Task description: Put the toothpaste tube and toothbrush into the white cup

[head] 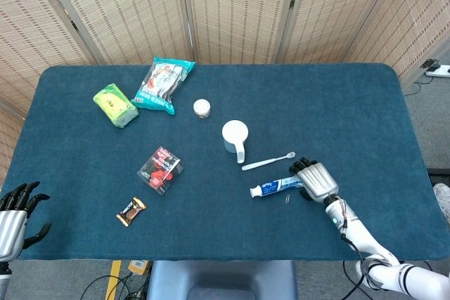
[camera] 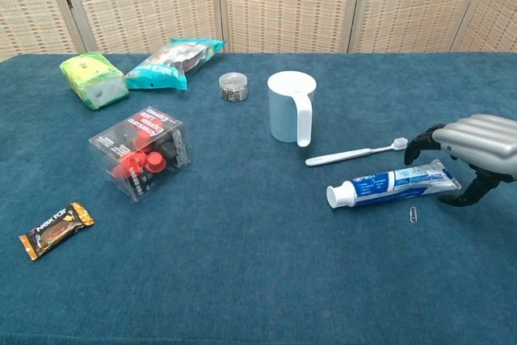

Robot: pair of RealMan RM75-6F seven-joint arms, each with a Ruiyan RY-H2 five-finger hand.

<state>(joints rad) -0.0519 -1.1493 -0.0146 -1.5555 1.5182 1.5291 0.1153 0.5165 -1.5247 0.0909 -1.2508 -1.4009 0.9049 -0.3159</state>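
Observation:
The white cup (head: 235, 136) (camera: 291, 107) stands upright mid-table, handle toward me. A white toothbrush (head: 268, 161) (camera: 355, 152) lies just in front of it, and the blue-and-white toothpaste tube (head: 278, 186) (camera: 391, 184) lies flat a little nearer, cap pointing left. My right hand (head: 316, 180) (camera: 477, 150) hovers over the tube's crimped right end, fingers spread and curled down on either side of it, holding nothing. My left hand (head: 13, 214) hangs off the table's near left corner with its fingers apart; only the head view shows it.
A clear box of red pieces (camera: 144, 156), a snack bar (camera: 55, 229), a small jar (camera: 233, 86), a teal bag (camera: 174, 62) and a green pack (camera: 93, 80) occupy the left half. A paperclip (camera: 414, 216) lies by the tube.

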